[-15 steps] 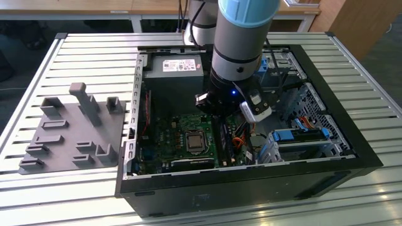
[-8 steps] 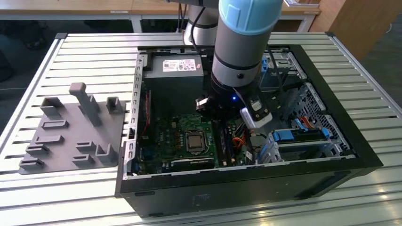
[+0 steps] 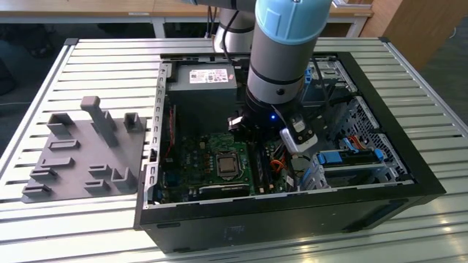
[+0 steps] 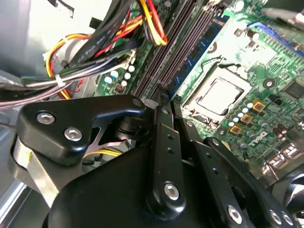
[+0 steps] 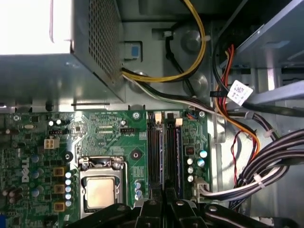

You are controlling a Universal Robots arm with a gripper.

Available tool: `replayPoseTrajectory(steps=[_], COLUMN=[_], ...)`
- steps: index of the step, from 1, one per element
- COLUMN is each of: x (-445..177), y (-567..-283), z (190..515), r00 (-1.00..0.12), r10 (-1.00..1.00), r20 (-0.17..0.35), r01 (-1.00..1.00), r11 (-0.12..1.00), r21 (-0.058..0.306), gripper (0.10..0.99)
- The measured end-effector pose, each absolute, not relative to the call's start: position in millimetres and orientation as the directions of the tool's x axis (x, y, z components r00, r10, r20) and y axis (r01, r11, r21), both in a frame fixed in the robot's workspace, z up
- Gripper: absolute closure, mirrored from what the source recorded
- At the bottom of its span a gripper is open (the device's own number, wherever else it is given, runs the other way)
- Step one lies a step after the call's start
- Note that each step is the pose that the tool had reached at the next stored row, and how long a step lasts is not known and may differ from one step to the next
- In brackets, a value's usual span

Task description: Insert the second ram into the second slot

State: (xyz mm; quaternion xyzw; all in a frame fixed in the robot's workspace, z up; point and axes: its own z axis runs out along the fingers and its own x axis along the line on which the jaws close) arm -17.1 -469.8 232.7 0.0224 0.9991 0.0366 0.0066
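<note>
One gripper (image 4: 163, 91) — two black bolted fingers (image 4: 164, 142), tips pressed together — over long dark slots (image 4: 168, 52). One thin blue ram (image 4: 204, 42) alongside the square shiny CPU (image 4: 221, 95).

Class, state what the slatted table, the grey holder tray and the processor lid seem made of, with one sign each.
Slatted table: likely aluminium, pale silvery ribbed profiles with sheen. Grey holder tray: probably plastic, matte uniform grey. Processor lid: metal, flat silvery shine.
</note>
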Motion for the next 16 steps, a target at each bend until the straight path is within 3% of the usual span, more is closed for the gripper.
replayPoseTrajectory(steps=[16], x=[-17.2], y=[-471.0], z=[221.7], r00=[-0.998], r10=[0.055], r20=[-0.012], r01=[0.054], r11=[0.996], r21=[0.073], gripper=[0.949])
